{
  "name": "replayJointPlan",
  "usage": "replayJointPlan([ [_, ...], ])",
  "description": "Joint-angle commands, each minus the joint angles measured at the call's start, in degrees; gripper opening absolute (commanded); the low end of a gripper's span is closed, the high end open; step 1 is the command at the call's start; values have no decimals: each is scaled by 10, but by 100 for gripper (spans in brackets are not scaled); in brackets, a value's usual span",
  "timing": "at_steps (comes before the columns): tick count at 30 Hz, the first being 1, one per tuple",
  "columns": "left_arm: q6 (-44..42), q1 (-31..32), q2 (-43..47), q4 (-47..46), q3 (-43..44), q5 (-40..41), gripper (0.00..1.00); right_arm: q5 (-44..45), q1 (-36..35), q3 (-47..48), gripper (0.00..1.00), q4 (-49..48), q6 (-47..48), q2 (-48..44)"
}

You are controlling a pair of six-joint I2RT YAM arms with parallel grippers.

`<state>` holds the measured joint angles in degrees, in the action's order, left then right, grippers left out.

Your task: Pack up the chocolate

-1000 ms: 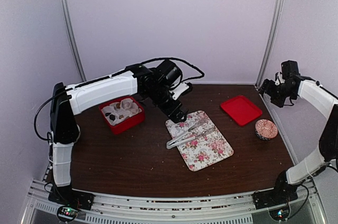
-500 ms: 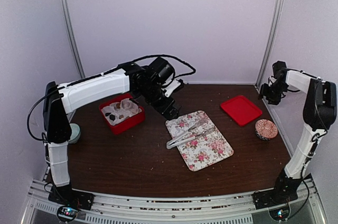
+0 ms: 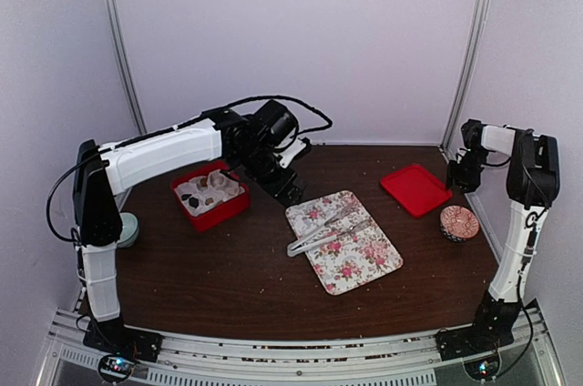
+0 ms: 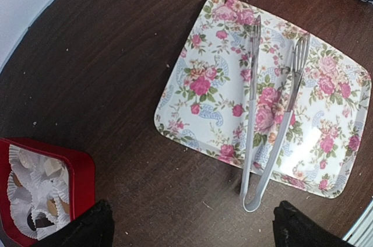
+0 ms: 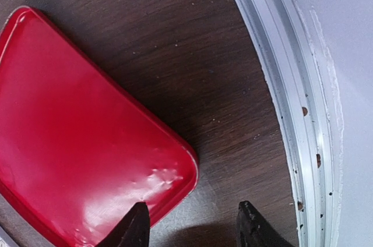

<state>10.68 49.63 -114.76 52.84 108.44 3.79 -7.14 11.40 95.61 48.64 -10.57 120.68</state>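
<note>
While metal tongs (image 3: 319,236) lie on the rose-printed rectangular tray (image 3: 364,263), the left gripper (image 3: 287,193) hovers past its far corner, jaws wide and empty, beside the red square box (image 3: 228,211) holding the chocolate (image 3: 193,193). Farther right, the right gripper (image 5: 192,229), jaws partly apart and empty, hangs over the flat red lid (image 5: 76,130) at its corner, by the rim of the dark wooden table (image 5: 233,84).

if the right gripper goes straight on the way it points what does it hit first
Likely the bare table, just off the corner of the red lid; the right gripper might clip its rim, since depth is unclear.
</note>
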Motion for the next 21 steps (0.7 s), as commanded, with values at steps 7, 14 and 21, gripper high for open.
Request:
replayJointPlan([
  [7,-3,-14,24,3,-5,5,98,57,3,55,48,38,29,44],
  [14,-3,-16,24,5,-9,1,98,70,3,106,46,50,36,76],
  [21,-4,-17,24,6,-13,4,98,59,3,213,45,117,66,134],
])
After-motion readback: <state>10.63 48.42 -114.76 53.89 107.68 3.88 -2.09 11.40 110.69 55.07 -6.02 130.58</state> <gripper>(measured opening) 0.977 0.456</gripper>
